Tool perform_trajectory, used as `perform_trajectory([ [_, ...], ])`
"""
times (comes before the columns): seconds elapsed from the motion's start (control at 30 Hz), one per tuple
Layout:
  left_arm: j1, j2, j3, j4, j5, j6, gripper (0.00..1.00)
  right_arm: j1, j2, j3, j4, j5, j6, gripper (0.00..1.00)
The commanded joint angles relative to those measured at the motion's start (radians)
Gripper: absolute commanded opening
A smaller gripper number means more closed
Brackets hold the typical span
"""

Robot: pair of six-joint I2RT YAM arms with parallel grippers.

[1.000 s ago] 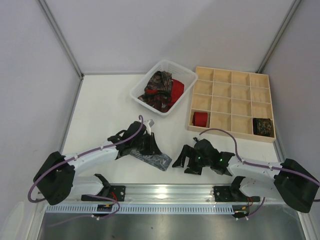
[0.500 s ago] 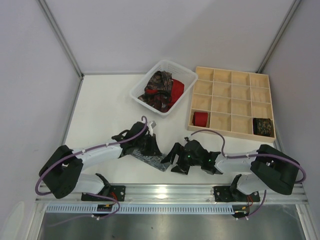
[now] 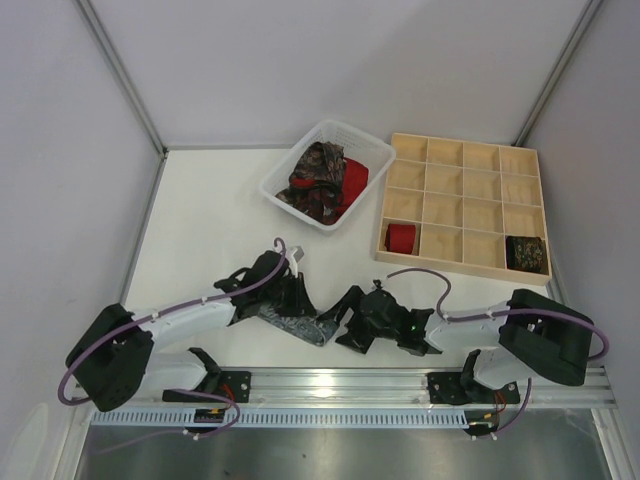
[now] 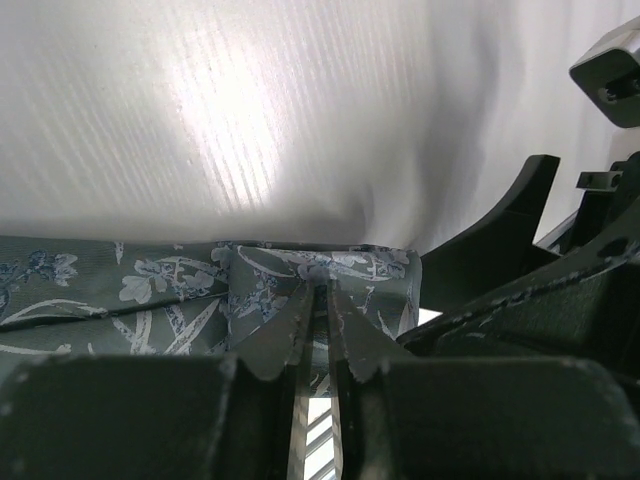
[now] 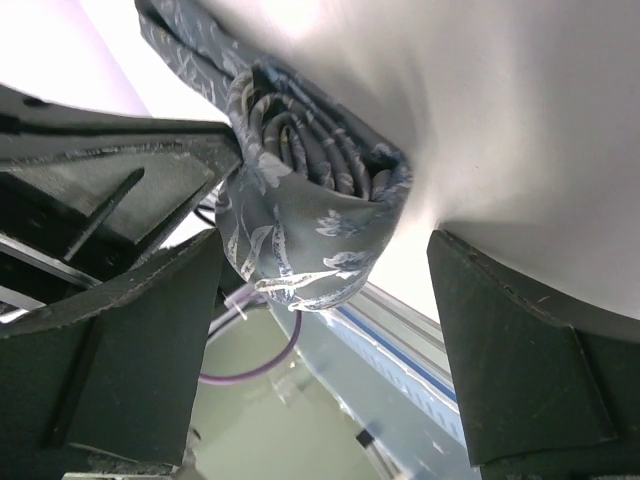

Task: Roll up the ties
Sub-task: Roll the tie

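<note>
A grey patterned tie [image 3: 300,323] lies near the table's front edge, its right end wound into a small roll [image 5: 310,195]. My left gripper [image 4: 322,300] is shut on a fold of this tie [image 4: 150,300], and shows in the top view as the left gripper [image 3: 300,303]. My right gripper [image 5: 325,250] stands open with the roll between its fingers, apart from both pads; the top view has the right gripper [image 3: 348,318] at the tie's right end. A red tie roll [image 3: 400,237] and a dark paisley tie roll [image 3: 526,252] sit in the tray.
A white plastic basket [image 3: 375,152] at the back holds a loose dark paisley tie [image 3: 318,180] and a red tie [image 3: 353,177]. The wooden grid tray [image 3: 465,205] stands at the back right. The metal rail [image 3: 340,385] runs along the near edge.
My right arm has swung left, bringing its open fingers around the rolled end of the grey tie. The left gripper has shifted slightly, still gripping the tie.
</note>
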Motion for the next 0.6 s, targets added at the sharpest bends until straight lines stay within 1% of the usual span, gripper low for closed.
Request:
perform_trajectory([
  [0.0, 0.006, -0.051, -0.023, -0.016, -0.033, -0.008, 0.15, 0.015, -0.064, 0.040, -0.083, 0.120, 0.050, 0.88],
  [0.1, 0.007, -0.097, -0.028, -0.033, -0.047, -0.020, 0.17, 0.006, -0.098, 0.069, -0.210, 0.123, -0.001, 0.91],
  [0.2, 0.006, -0.166, -0.023, -0.089, -0.090, -0.031, 0.23, -0.020, -0.129, 0.025, -0.209, 0.061, -0.002, 0.92],
  [0.23, 0.007, -0.187, -0.023, -0.106, -0.124, -0.035, 0.26, -0.028, -0.152, 0.012, -0.212, 0.048, 0.002, 0.92],
  [0.27, 0.007, -0.230, -0.023, -0.150, -0.153, -0.038, 0.27, -0.032, -0.161, -0.009, -0.217, 0.038, -0.002, 0.92],
  [0.33, 0.007, -0.275, -0.032, -0.183, -0.197, -0.061, 0.28, -0.035, -0.196, -0.017, -0.250, 0.036, -0.015, 0.92],
  [0.37, 0.006, -0.290, -0.035, -0.207, -0.248, -0.069, 0.28, -0.041, -0.209, -0.017, -0.288, 0.034, -0.038, 0.91],
  [0.4, 0.007, -0.310, -0.037, -0.259, -0.256, -0.081, 0.26, -0.046, -0.218, -0.009, -0.313, 0.036, -0.053, 0.91],
  [0.43, 0.007, -0.315, -0.040, -0.272, -0.285, -0.095, 0.16, -0.051, -0.229, -0.006, -0.333, 0.036, -0.062, 0.92],
  [0.47, 0.007, -0.313, -0.055, -0.278, -0.288, -0.100, 0.10, -0.063, -0.254, -0.005, -0.389, 0.039, -0.077, 0.92],
  [0.5, 0.007, -0.295, -0.063, -0.305, -0.294, -0.110, 0.04, -0.072, -0.268, -0.009, -0.401, 0.039, -0.084, 0.91],
  [0.53, 0.006, -0.276, -0.072, -0.307, -0.291, -0.135, 0.00, -0.081, -0.285, -0.012, -0.411, 0.036, -0.088, 0.91],
  [0.57, 0.004, -0.261, -0.095, -0.307, -0.282, -0.143, 0.00, -0.092, -0.313, -0.015, -0.434, 0.034, -0.091, 0.91],
])
